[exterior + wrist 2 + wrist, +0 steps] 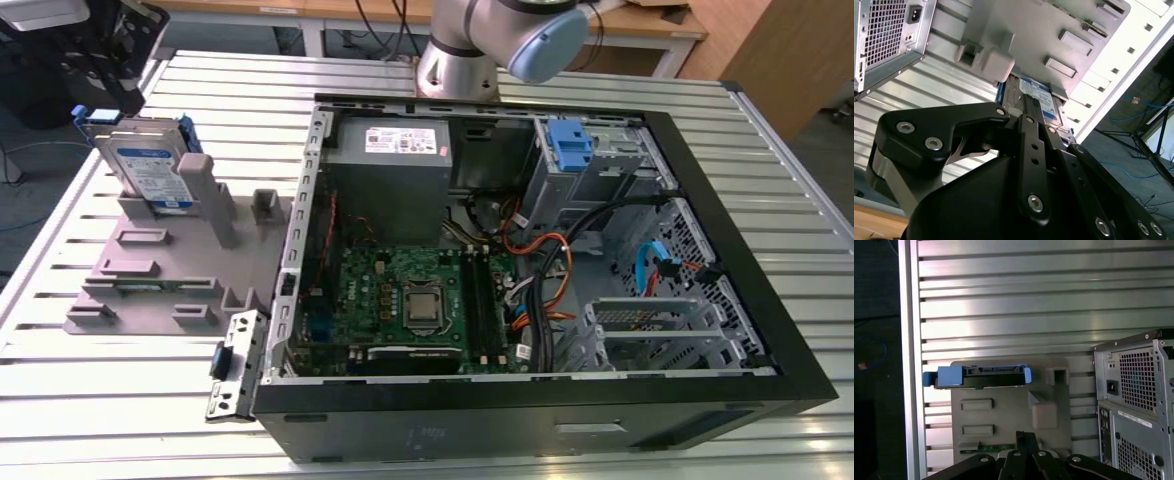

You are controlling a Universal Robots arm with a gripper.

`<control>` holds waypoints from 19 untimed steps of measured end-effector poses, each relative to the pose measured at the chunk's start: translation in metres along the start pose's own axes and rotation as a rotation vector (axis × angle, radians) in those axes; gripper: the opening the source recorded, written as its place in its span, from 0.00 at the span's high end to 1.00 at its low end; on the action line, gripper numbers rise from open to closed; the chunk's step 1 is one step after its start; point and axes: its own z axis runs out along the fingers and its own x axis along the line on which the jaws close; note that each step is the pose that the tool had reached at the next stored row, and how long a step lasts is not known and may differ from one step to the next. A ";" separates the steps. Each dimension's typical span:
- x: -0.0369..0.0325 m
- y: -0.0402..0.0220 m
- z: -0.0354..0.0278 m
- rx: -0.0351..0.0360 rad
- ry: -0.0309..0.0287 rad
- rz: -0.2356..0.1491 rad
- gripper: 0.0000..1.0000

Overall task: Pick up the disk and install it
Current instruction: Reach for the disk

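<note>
Ribbed aluminium counter (pixel 1029 300) lies open around the grey plastic holder (pixel 1004 415); the blue-railed metal disk (pixel 979 376) stands on edge in it, below the empty, fully closed pincer (pixel 1026 436).

Exterior view: bright, even overhead light. Surface (pixel 120 390) slats carry a soft sheen and shadows are faint. Computer case (pixel 534 425) interior is dimmer than the slats.
First wrist view: strong glare bands across bare slats; floor (pixel 876 365) nearly black.
Second wrist view: pincer (pixel 1034 117) in shade, surface edge washed out white.
</note>
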 end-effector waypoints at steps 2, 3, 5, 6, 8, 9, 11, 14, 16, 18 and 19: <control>0.0020 0.0019 0.0013 0.0000 0.0000 0.000 0.89; 0.0029 0.0030 0.0020 -0.0001 -0.0001 0.000 0.89; 0.0044 0.0046 0.0030 -0.0002 -0.0002 0.000 0.89; 0.0046 0.0049 0.0031 -0.0001 -0.0001 0.000 0.89; 0.0046 0.0050 0.0031 -0.0001 0.0000 0.000 0.89; 0.0046 0.0050 0.0032 -0.0001 0.0000 0.000 0.89; 0.0046 0.0050 0.0032 -0.0001 -0.0001 0.000 0.89; 0.0046 0.0050 0.0033 -0.0001 0.0000 0.000 0.89; 0.0050 0.0050 0.0037 0.0000 0.0000 0.000 0.89; 0.0064 0.0051 0.0046 -0.0002 -0.0002 0.000 0.89; 0.0071 0.0052 0.0050 -0.0001 -0.0001 0.000 0.89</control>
